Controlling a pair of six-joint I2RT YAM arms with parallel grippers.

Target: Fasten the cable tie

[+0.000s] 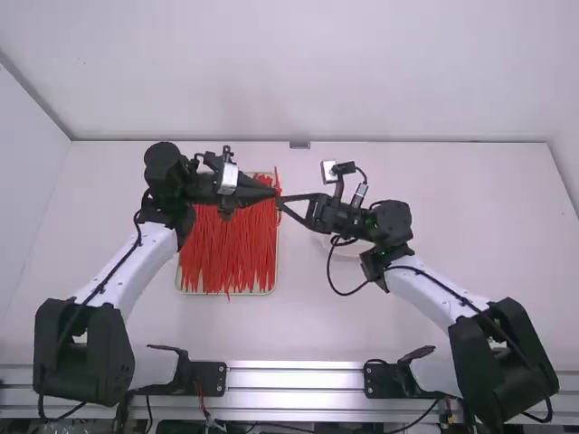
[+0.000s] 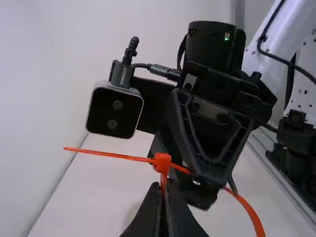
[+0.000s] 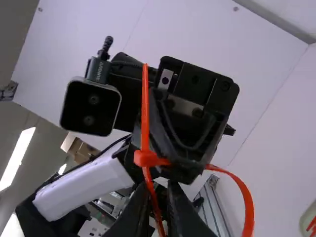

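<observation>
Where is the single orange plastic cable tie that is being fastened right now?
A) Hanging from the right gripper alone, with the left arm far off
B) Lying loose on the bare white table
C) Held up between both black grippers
C: the orange plastic cable tie is off the table, with the left gripper pinched just under its head and the right gripper closed on its strap, close to the pile of red cable ties.
</observation>
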